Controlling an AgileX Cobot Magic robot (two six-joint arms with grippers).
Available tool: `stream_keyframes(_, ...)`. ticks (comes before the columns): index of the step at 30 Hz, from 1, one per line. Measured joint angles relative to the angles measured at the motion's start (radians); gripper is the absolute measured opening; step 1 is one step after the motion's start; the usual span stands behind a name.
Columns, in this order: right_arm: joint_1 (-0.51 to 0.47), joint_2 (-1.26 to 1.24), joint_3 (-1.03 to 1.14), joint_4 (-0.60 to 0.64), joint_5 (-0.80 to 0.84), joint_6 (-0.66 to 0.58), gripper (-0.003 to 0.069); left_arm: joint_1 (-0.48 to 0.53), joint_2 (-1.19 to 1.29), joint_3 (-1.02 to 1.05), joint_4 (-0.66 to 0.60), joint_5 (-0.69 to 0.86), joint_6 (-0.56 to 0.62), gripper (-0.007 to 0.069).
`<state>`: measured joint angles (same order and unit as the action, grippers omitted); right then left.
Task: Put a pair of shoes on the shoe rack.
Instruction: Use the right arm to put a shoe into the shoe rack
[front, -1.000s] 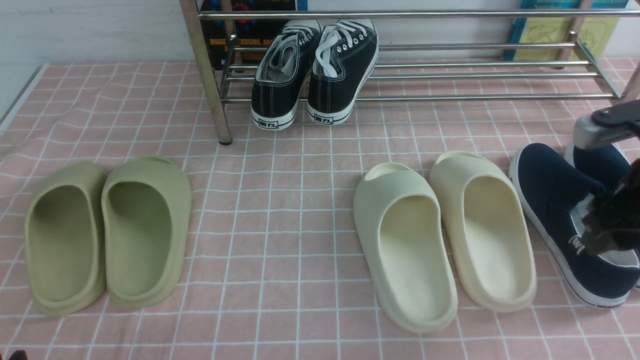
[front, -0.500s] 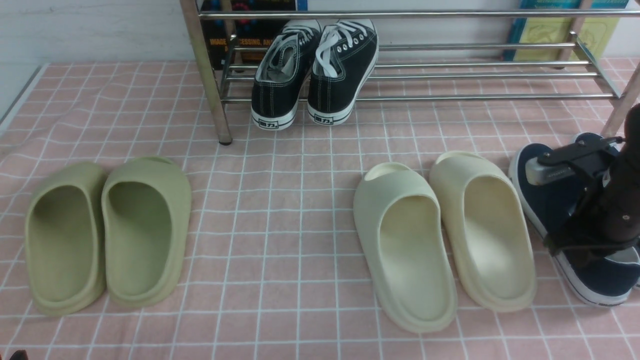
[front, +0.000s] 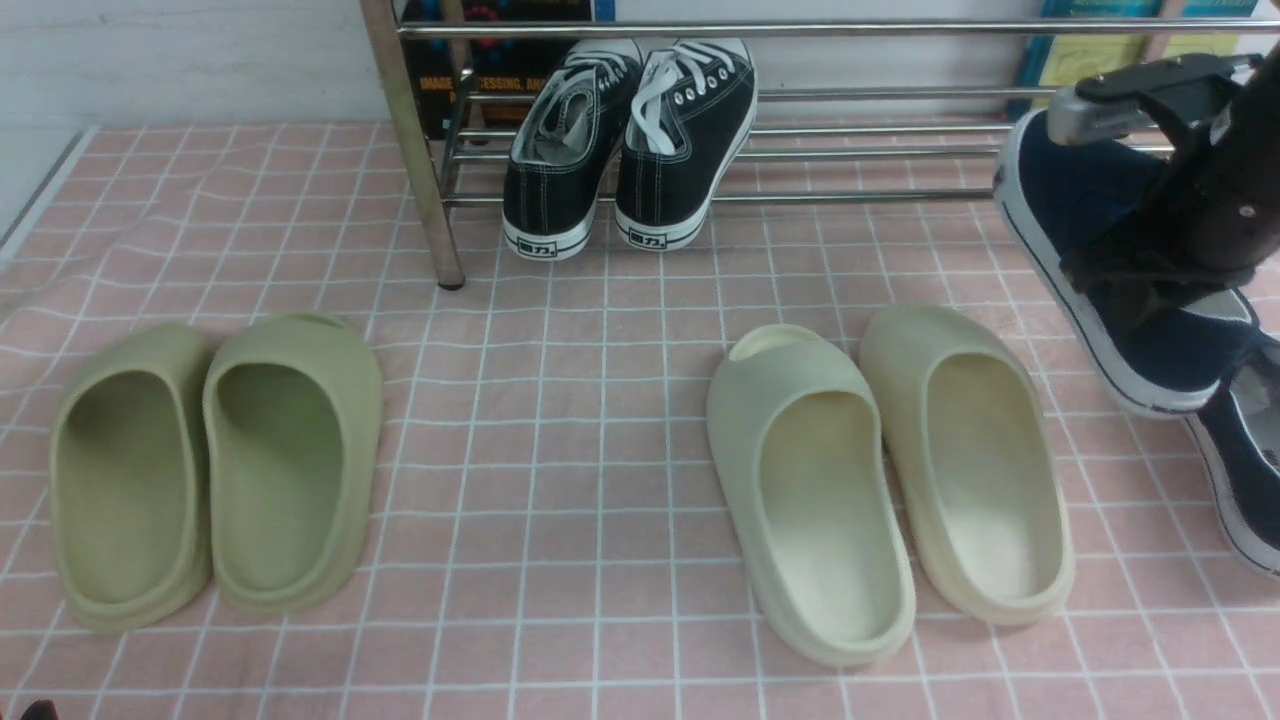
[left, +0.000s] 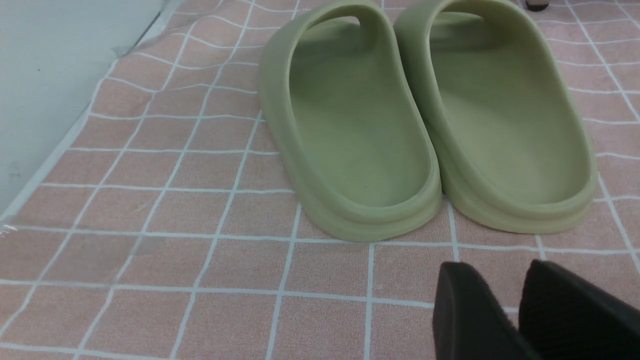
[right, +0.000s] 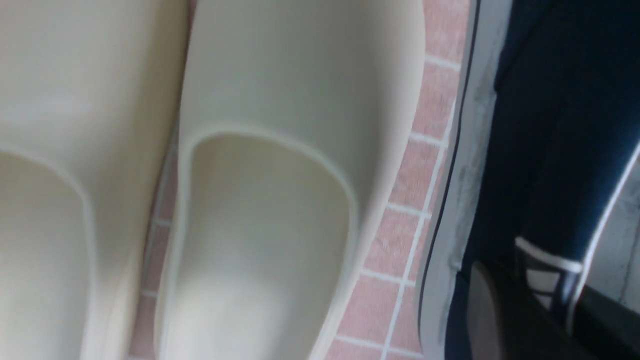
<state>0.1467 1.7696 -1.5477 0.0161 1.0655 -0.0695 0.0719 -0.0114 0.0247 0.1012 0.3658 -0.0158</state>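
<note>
A pink checked cloth (front: 600, 300) is covering the whole surface. In the front view the shoe rack (front: 900, 193) is standing at 12 o'clock, its chrome bars running across toward 2 o'clock. Olive slippers (front: 215, 470) are lying side by side at 8 o'clock, and cream slippers (front: 890, 480) at 5 o'clock. Black sneakers (front: 630, 150) are sitting on the rack's lower bars near 12 o'clock, heels hanging over the front bar. At 3 o'clock one navy shoe (front: 1090, 230) is tilting with its toe toward the rack, overlapping the bars in the view — whether it is touching them cannot be told. The right gripper (front: 1140, 285) is clamping that shoe's side wall beside the small logo. The other navy shoe (front: 1245, 470) is lying on the cloth at 4 o'clock, cut off by the frame edge. The left gripper (left: 517, 320) is sitting low near the olive slippers' heels, its fingers (left: 470, 315) parting by a narrow gap — holding nothing.
</note>
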Motion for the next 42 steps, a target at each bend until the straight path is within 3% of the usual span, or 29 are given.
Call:
stream_keyframes(18, 0.000, 0.425, -0.631, 0.013, 0.086, -0.025, 0.0028, 0.000, 0.000, -0.001, 0.003, 0.002, 0.000, 0.0200)
stream_keyframes(30, 0.000, 0.548, -0.804, 0.031, 0.082, -0.068, 0.0041, 0.000, 0.000, -0.001, 0.003, 0.002, 0.000, 0.0211)
stream_keyframes(35, 0.000, 0.548, -0.834, 0.030, 0.086, -0.037, 0.0156, 0.000, 0.000, -0.001, 0.003, 0.002, 0.000, 0.0216)
stream_keyframes(37, 0.001, 0.545, -0.866, 0.030, 0.124, -0.015, 0.0266, 0.000, 0.000, -0.001, 0.003, 0.002, 0.000, 0.0218)
stream_keyframes(38, 0.001, 0.544, -0.869, 0.030, 0.124, -0.014, 0.0266, 0.000, 0.000, -0.001, 0.003, 0.002, 0.000, 0.0219)
stream_keyframes(40, 0.001, 0.520, -0.885, 0.030, 0.168, -0.007, 0.0379, 0.000, 0.000, -0.001, 0.004, 0.002, 0.000, 0.0222)
stream_keyframes(42, 0.001, 0.495, -0.885, 0.034, 0.180, -0.005, 0.0427, 0.000, 0.000, -0.001, 0.004, 0.002, 0.000, 0.0222)
